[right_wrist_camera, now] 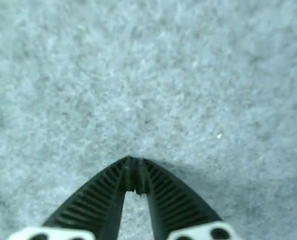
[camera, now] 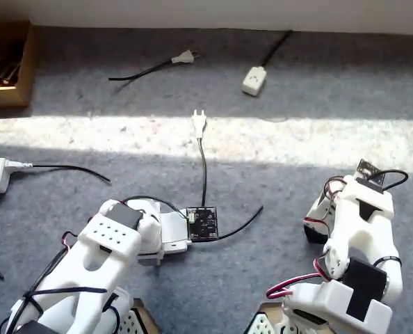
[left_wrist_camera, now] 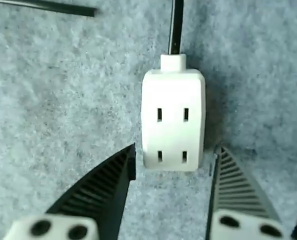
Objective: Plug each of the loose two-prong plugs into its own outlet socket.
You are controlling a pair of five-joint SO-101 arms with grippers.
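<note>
though loose, two white plugs (camera: pixel 184 57) (camera: pixel 199 122)

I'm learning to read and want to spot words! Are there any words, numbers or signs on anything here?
None can be read.
The outlet shows only its slots, no print.
The dark board by an arm is too small to tell whether it carries any marks.

Nothing readable here, honestly. The small dark circuit board (camera: pixel 202 223) has some specks on it, but they're way too tiny to make out as letters or numbers. The white outlet block (left_wrist_camera: pixel 173 120) has a plain face, just its slots, with no print I can read.
</note>
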